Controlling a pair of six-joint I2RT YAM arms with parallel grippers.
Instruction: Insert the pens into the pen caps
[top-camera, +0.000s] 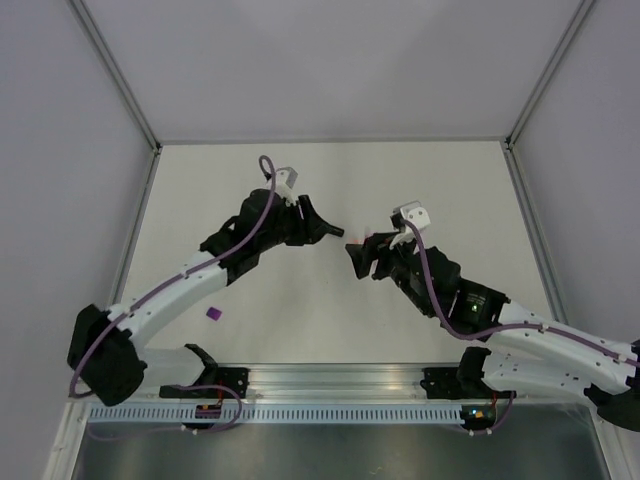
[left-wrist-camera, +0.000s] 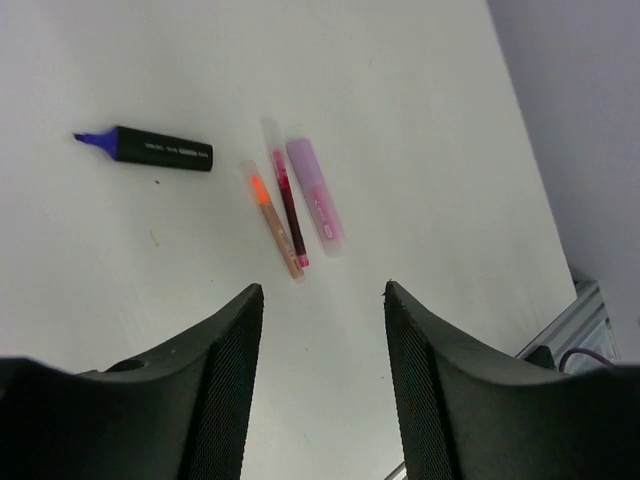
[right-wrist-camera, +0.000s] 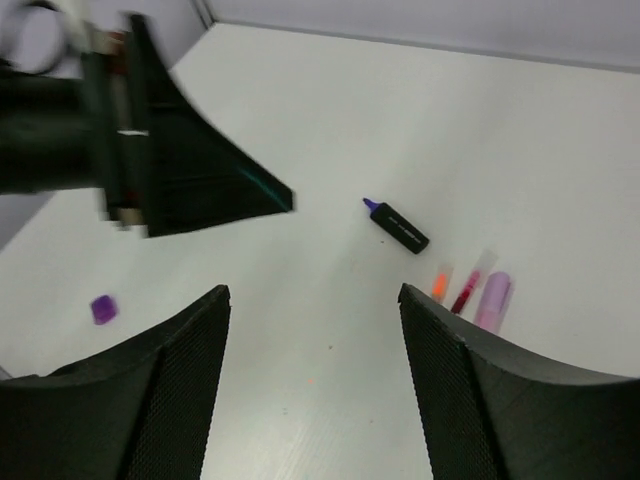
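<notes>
Currently, 1 dark navy pen (left-wrist-camera: 160, 151) is recorded lying flat on the table (left-wrist-camera: 420, 100), uncapped, with its purple tip exposed. Near it, 3 slim items are laid side by side, almost touching: an orange-tipped stick (left-wrist-camera: 272, 222), a pink-red pen (left-wrist-camera: 289, 205) and a pale purple piece (left-wrist-camera: 316, 195); whether the last is a pen or a cap cannot be told. 1 purple cap (right-wrist-camera: 103, 308) is seen well apart from them, toward the left arm's base. No pink cap can be made out.

Left gripper (left-wrist-camera: 322, 290): jaws apart, nothing held, the row ahead of it. Right gripper (right-wrist-camera: 313, 290): jaws wide, nothing held.

Risks, as judged:
- A neighbour could be caught or rolled when 1 item is picked from the tight row.
- The tiny cap could be flicked away by an off-centre pinch.
- The 2 grippers, near each other, could be knocked together.
</notes>
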